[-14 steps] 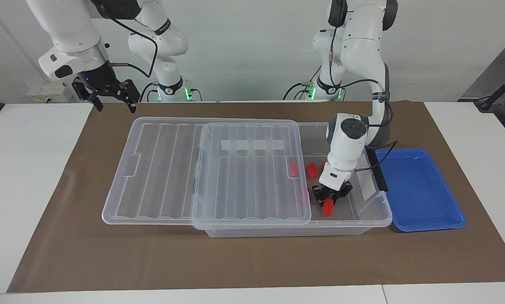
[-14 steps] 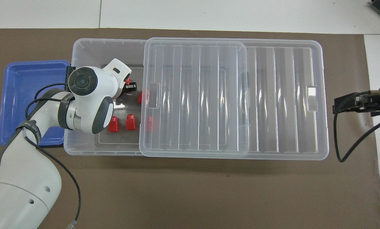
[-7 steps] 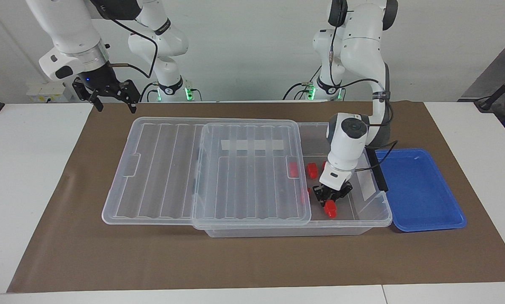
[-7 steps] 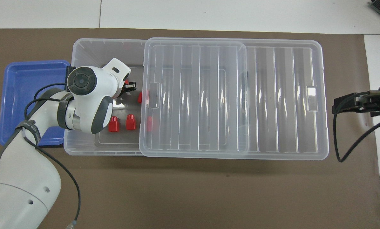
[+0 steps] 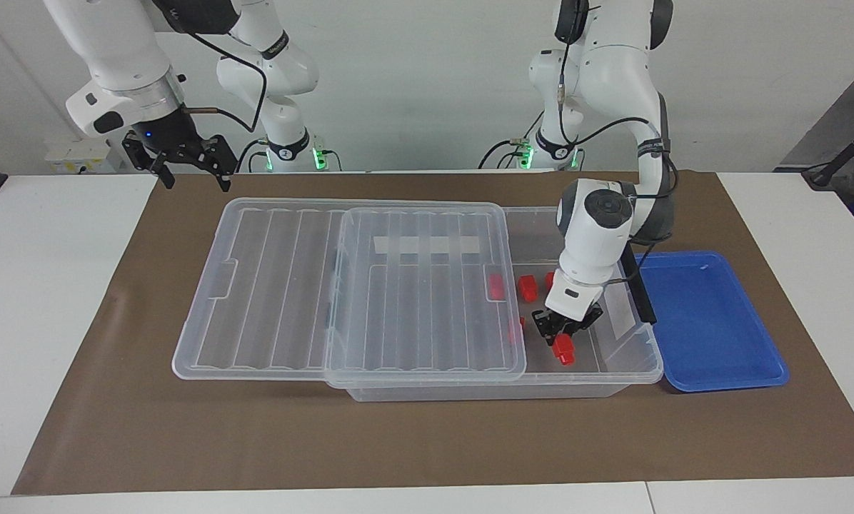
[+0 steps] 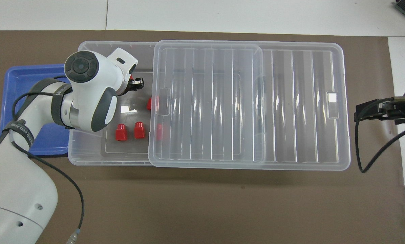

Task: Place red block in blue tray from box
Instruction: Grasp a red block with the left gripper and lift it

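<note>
My left gripper [image 5: 561, 340] reaches down into the open end of the clear box [image 5: 641, 360] and is shut on a red block [image 5: 563, 351], held low inside the box near the wall farthest from the robots. In the overhead view the left gripper [image 6: 135, 84] is mostly hidden under its own wrist. The blue tray [image 5: 712, 321] lies beside the box at the left arm's end and also shows in the overhead view [image 6: 16, 84]. My right gripper [image 5: 188, 163] waits open in the air off the lid's end.
The ribbed clear lid [image 5: 255, 285] is slid toward the right arm's end and covers most of the box. Two loose red blocks [image 5: 528, 285] lie on the box floor nearer the robots; two more [image 5: 496, 287] show under the lid's edge. A black latch [image 5: 638, 285] stands between box and tray.
The left wrist has risen and shifted a little toward the tray end, taking the gripped red block with it. The right arm has not moved.
</note>
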{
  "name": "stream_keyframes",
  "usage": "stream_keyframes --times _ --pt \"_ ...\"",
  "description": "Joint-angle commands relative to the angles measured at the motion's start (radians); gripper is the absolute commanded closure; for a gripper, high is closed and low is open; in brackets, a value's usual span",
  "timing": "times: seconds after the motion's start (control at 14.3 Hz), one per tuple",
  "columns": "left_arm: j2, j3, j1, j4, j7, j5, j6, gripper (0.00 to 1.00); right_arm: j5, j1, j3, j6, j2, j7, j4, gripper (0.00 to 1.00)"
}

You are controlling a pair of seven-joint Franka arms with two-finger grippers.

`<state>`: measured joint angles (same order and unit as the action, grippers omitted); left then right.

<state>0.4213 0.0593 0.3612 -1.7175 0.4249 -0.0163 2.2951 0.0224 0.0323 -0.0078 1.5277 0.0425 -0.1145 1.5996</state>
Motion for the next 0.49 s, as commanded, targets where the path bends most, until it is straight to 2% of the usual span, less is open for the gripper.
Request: stream_keyframes --times 0.0,0.21,0.42 --pt "-0.067 0.013 0.002 0.006 0.015 -0.016 -0.097 1.00 0.004 -0.011 0.005 0.002 0.011 -0.024 0.017 0.00" --pt "-0.136 0.017 0.001 0.010 0.020 -0.008 -0.195 1.00 0.004 -0.011 0.000 0.011 0.011 -0.019 0.022 0.00" --pt "-0.185 0.020 -0.004 0.071 0.023 -0.004 -0.349 1.00 -0.001 -0.011 0.000 0.035 0.013 -0.014 0.028 0.01"
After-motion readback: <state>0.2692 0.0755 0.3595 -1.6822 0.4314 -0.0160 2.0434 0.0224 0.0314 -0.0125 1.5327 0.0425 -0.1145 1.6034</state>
